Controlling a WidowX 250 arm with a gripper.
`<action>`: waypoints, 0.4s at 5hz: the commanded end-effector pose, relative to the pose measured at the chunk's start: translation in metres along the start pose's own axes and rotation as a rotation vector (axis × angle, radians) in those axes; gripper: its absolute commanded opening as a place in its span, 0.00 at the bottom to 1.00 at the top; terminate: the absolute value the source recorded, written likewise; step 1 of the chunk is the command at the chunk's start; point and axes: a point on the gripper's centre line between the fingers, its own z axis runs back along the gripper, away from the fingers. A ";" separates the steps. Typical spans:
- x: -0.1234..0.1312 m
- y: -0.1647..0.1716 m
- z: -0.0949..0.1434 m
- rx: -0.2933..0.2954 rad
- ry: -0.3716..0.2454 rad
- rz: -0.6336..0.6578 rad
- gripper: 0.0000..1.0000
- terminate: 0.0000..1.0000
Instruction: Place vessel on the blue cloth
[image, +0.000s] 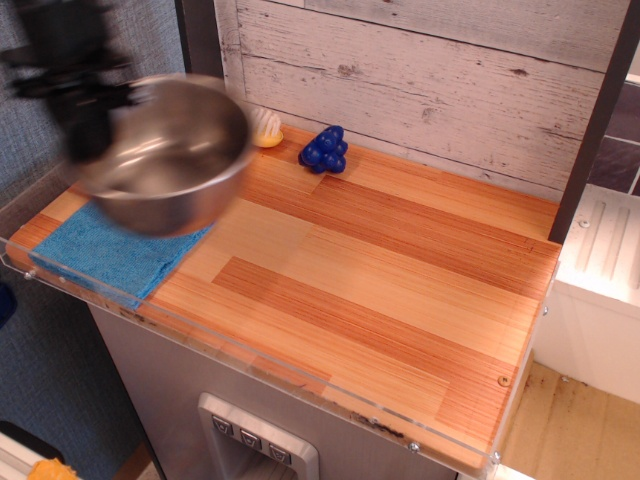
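Vessel (170, 155) held by blurred pincer (75, 110) above blue cloth (100, 255); grape cluster (325, 150), brush (266, 128) behind.

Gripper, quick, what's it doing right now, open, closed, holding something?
Gripper: blurred by motion, fingers not distinguishable; it appears shut on the steel bowl, carrying it above the blue cloth.
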 end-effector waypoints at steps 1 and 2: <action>0.010 0.089 -0.022 0.069 0.022 0.059 0.00 0.00; 0.023 0.096 -0.027 0.078 -0.010 0.082 0.00 0.00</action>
